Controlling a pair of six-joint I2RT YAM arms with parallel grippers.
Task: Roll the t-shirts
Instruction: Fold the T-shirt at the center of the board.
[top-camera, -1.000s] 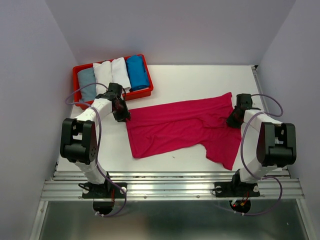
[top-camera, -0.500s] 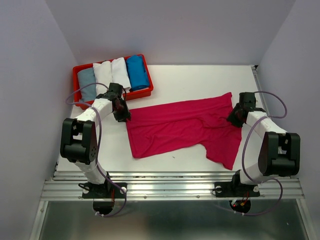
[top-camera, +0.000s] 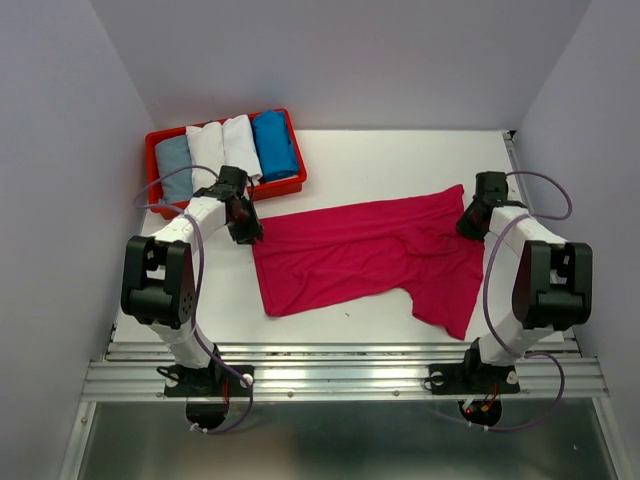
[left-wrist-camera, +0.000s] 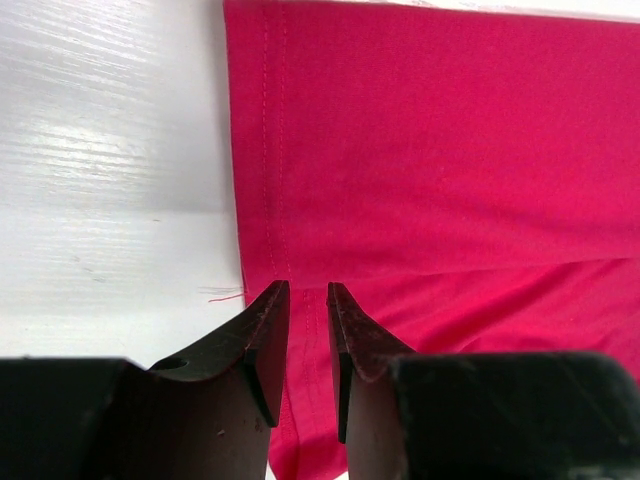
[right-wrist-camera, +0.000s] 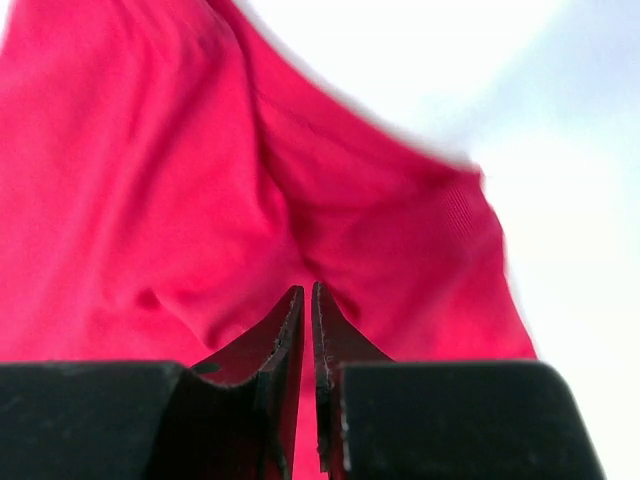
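Magenta t-shirt (top-camera: 370, 255) lies spread across the middle of the surface (top-camera: 400, 160). Right pincer (right-wrist-camera: 303, 295) is shut but empty above bunched cloth at its right end; left pincer (left-wrist-camera: 308, 300) sits at the left hem, grip unclear.

Both arms reach forward, elbows bent, wrists low. Left hand (top-camera: 243, 222) points down and inward, fingers a narrow gap apart. Right hand (top-camera: 469, 224) angles inward, fingers nearly touching, holding nothing, above the edge of the pink shirt (top-camera: 350, 250).
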